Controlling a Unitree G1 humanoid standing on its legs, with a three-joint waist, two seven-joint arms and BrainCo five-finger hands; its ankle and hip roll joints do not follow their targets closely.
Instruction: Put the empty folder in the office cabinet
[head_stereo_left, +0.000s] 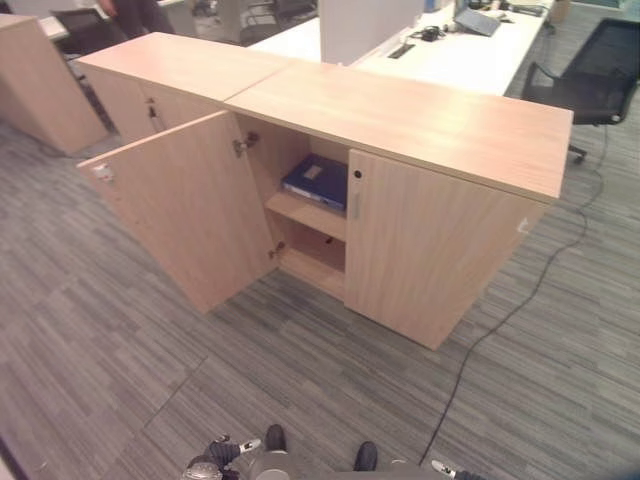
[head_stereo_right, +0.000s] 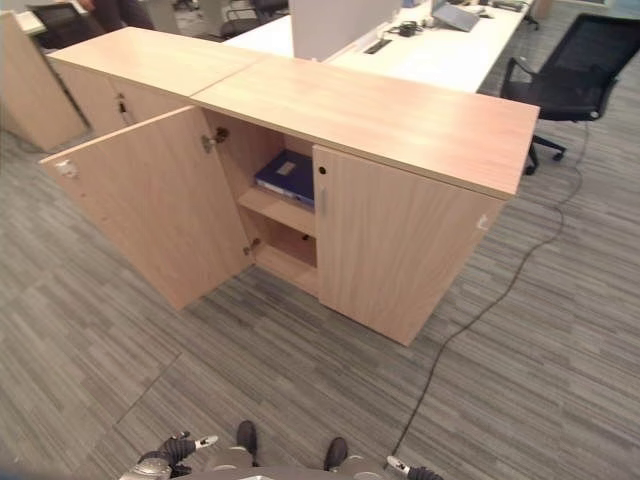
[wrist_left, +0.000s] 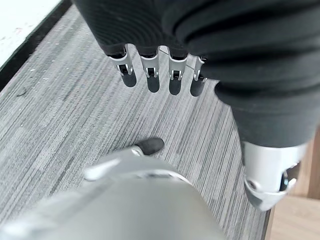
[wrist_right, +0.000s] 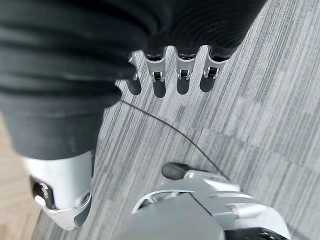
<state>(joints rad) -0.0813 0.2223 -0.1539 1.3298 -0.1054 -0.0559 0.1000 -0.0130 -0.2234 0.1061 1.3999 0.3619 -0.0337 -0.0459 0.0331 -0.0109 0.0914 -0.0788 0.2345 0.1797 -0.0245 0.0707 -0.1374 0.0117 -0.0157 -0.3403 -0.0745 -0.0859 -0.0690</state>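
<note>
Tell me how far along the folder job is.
Done: the blue folder lies on the upper shelf of the cabinet. In hand: nothing; left hand and right hand hang open over the carpet. Left: the left door stands open.

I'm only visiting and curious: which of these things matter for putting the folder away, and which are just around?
Job things:
blue folder, lying on the upper shelf
office cabinet, left door open
left hand and right hand, both empty

Just around:
black chair
white desk
neighbouring cabinet
</note>
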